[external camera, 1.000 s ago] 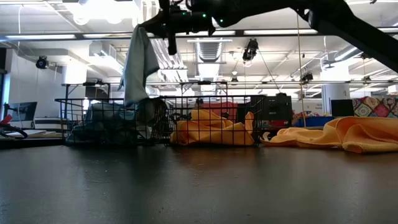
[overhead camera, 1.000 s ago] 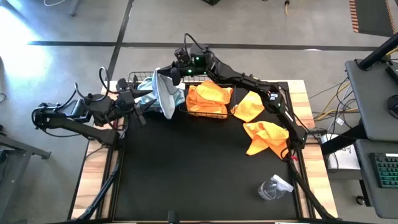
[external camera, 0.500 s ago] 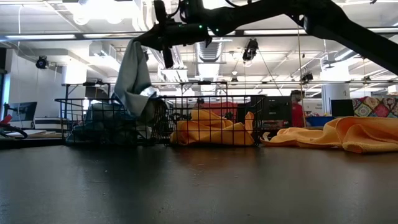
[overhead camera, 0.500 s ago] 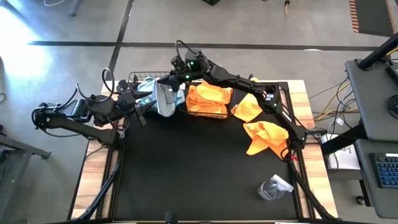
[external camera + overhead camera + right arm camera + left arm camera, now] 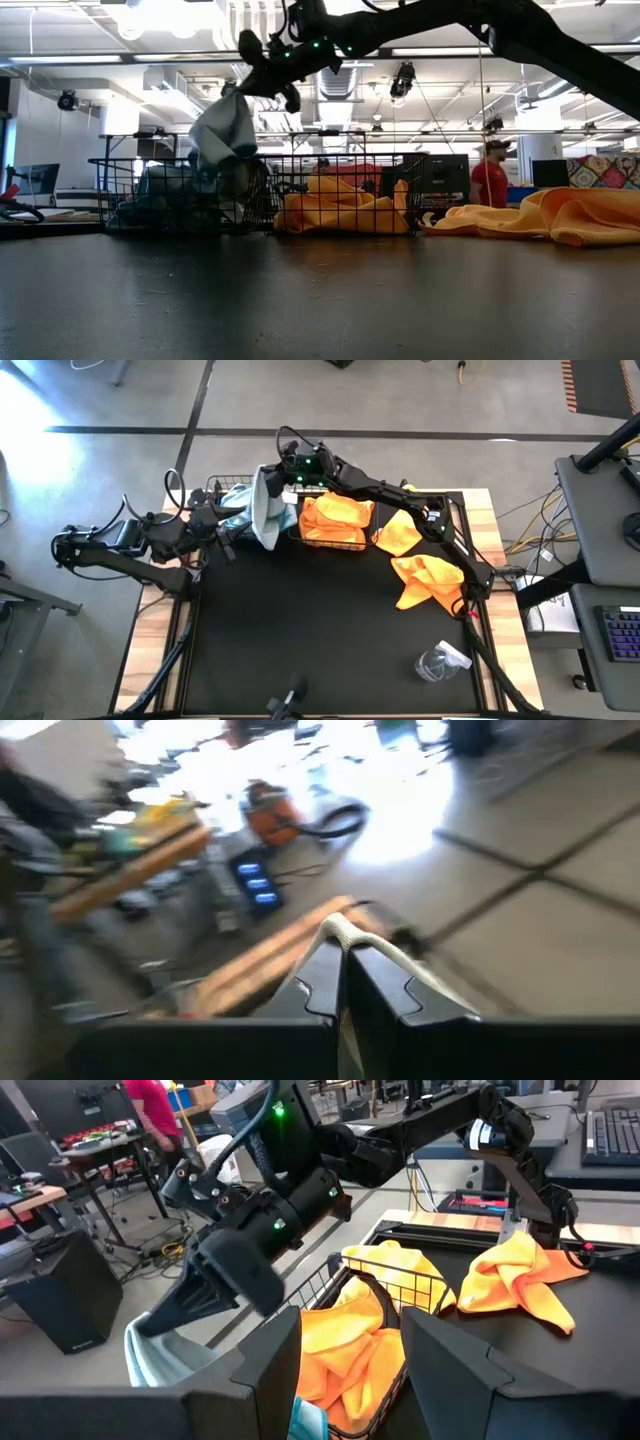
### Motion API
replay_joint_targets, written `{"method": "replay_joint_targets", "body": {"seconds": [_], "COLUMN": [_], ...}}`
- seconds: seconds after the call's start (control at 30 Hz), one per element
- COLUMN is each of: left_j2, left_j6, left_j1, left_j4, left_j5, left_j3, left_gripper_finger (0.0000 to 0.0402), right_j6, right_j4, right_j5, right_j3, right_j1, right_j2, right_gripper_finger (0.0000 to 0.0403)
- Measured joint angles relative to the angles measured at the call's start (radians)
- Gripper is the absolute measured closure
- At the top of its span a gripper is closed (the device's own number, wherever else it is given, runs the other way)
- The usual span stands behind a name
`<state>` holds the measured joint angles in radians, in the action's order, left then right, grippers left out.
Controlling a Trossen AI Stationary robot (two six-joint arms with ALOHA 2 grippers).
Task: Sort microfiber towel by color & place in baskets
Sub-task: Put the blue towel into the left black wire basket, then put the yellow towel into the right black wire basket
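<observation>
Two black wire baskets sit side by side at the far edge of a dark tabletop (image 5: 320, 630). The left basket (image 5: 222, 488) already holds pale blue-grey cloths (image 5: 165, 190). The right basket (image 5: 340, 543), touching it, holds bright orange cloths (image 5: 335, 515).

The right gripper (image 5: 272, 473) hangs above the left basket. Its fingers (image 5: 330, 975) are pressed together on a fold of one more pale blue-grey towel (image 5: 265, 510). That towel dangles with its lower end reaching down to the left basket's rim, on the side nearest the right basket. It has not been let go.

The left gripper (image 5: 228, 540) waits high, just beside the left basket on its near side. Its fingers (image 5: 270, 1370) are spread apart and hold nothing.

Two orange towels remain outside. One (image 5: 400, 532) lies just beside the right basket, on the side away from the left basket. The other (image 5: 428, 582) lies farther out from the right basket, nearer the front. A clear plastic spray bottle (image 5: 440, 662) lies well apart from both baskets.

The sorting looks past halfway: the held blue-grey towel needs dropping, then two orange ones need placing.
</observation>
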<state>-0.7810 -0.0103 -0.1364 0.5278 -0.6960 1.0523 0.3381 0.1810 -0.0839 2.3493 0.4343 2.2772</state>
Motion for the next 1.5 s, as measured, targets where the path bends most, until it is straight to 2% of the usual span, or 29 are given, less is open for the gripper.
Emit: {"method": "replay_joint_targets", "body": {"seconds": [0.1,0.37,0.6,0.7,0.8,0.93,1.0,1.33,1.5], "left_j2": [-0.002,-0.01,-0.024,-0.03,-0.036,-0.04,-0.041,-0.041,-0.041], "left_j6": [-0.008,-0.01,-0.011,-0.011,-0.012,-0.023,-0.025,-0.026,-0.029], "left_j1": [0.0,0.0,0.001,0.001,0.001,0.001,0.0,0.0,0.0], "left_j4": [0.004,0.007,0.006,0.006,0.006,0.006,0.006,0.006,0.006], "left_j5": [0.0,0.0,0.0,0.0,0.0,0.0,0.0,0.0,0.0], "left_j3": [0.0,0.0,0.0,0.0,0.0,0.0,0.0,0.0,0.0], "left_gripper_finger": [0.0243,0.0243,0.0243,0.0243,0.0243,0.0243,0.0243,0.0243,0.0243], "right_j6": [-0.041,-0.12,-0.167,-0.165,-0.139,-0.107,-0.125,-0.308,-0.418], "right_j4": [0.036,0.209,0.344,0.347,0.364,0.471,0.552,0.841,1.056], "right_j5": [0.071,0.075,0.065,-0.011,-0.133,-0.31,-0.342,-0.316,-0.149], "right_j3": [0.0,0.0,0.0,0.0,0.002,0.006,0.006,0.007,0.007], "right_j1": [0.0,0.0,0.0,0.0,0.0,0.0,0.0,0.0,0.0], "right_j2": [0.0,-0.001,-0.001,-0.001,-0.004,-0.017,-0.029,-0.129,-0.19], "right_gripper_finger": [0.0394,0.0391,0.0345,0.0312,0.0282,0.0256,0.0249,0.0243,0.0243]}}
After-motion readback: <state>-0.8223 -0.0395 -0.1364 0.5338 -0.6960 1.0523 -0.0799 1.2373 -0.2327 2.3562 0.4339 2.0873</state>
